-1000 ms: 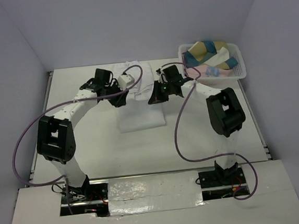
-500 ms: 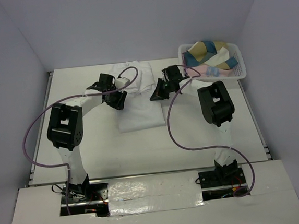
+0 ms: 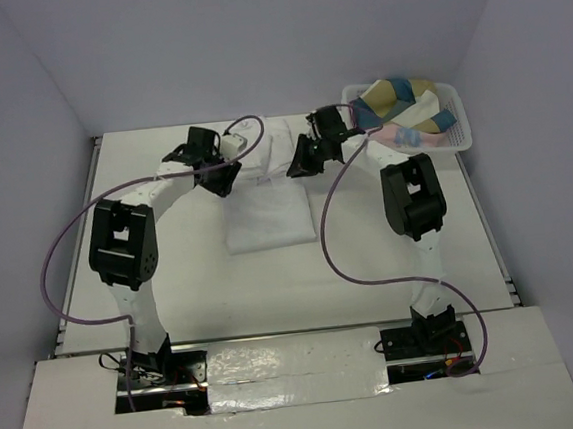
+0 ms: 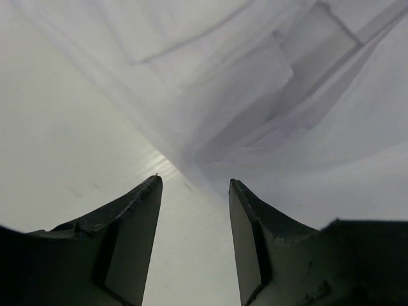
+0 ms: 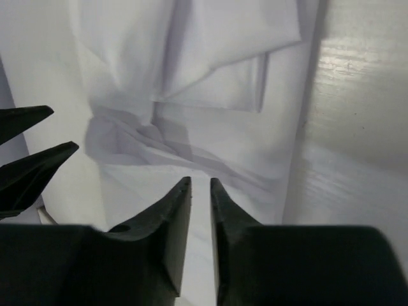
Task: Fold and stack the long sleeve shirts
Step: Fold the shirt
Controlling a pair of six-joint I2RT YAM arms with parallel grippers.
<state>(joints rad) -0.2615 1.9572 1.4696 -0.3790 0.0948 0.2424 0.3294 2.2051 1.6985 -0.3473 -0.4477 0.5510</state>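
Observation:
One white long sleeve shirt [image 3: 269, 211] lies folded in a tall rectangle at the table's middle, its far part rumpled between the two grippers. My left gripper [image 3: 221, 185] hangs at the shirt's left edge, far end. In the left wrist view it [image 4: 194, 182] is open over bare table, with the shirt's folds [image 4: 255, 83] just ahead and nothing between the fingers. My right gripper [image 3: 295, 167] is at the shirt's right edge. In the right wrist view it [image 5: 200, 182] is open by a narrow gap over creased cloth [image 5: 191, 64] and holds nothing.
A white lattice basket [image 3: 461, 141] with coloured cloths [image 3: 402, 99] stands at the far right corner, close behind the right arm. Purple cables loop from both arms over the table. The left gripper's fingers [image 5: 32, 150] show at the right wrist view's left edge.
Both grippers moved toward the far end of the shirt. The left jaws widened and the right jaws went from shut to slightly apart. The cloth now lies loose.

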